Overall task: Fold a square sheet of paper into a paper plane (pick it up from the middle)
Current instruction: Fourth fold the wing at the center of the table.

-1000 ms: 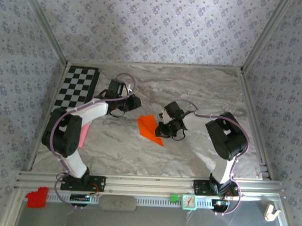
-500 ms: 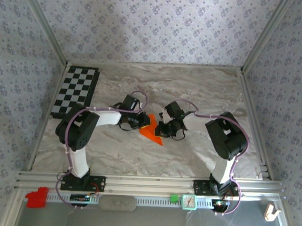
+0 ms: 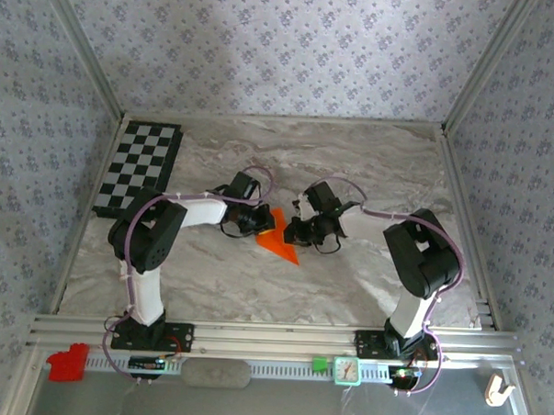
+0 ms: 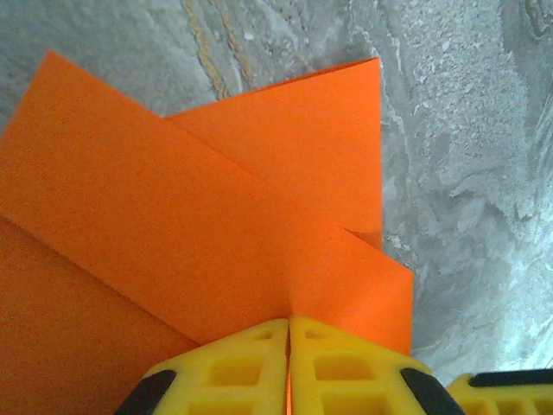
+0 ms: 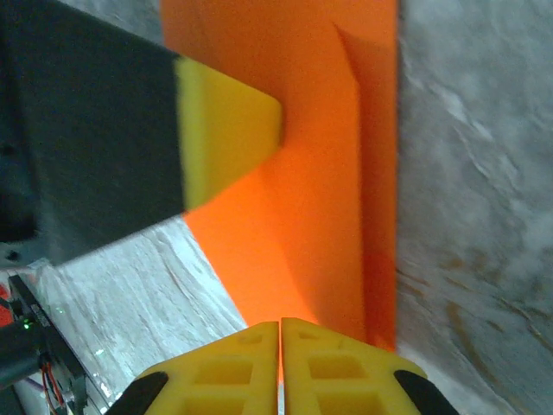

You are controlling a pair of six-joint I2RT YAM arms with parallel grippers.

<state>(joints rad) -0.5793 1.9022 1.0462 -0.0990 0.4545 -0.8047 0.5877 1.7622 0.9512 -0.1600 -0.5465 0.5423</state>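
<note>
Orange, thin and matte, the partly folded square sheet of paper (image 3: 279, 243) lies flat on the grey marbled desk (image 3: 380, 166), directly under both pincer tips; the left pincer (image 4: 288, 341) and the right pincer (image 5: 280, 341) are each clenched, the left pressing its layered flaps, the right moving just above the paper; the crease probably wants slow, steady sliding pressure, since such smooth paper may slip on the slick desk.

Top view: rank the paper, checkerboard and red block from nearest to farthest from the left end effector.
From the left end effector:
1. Paper: at its tips, mid-table.
2. Checkerboard: far-left corner of the table.
3. Red block: near left, in front of the rail.
</note>
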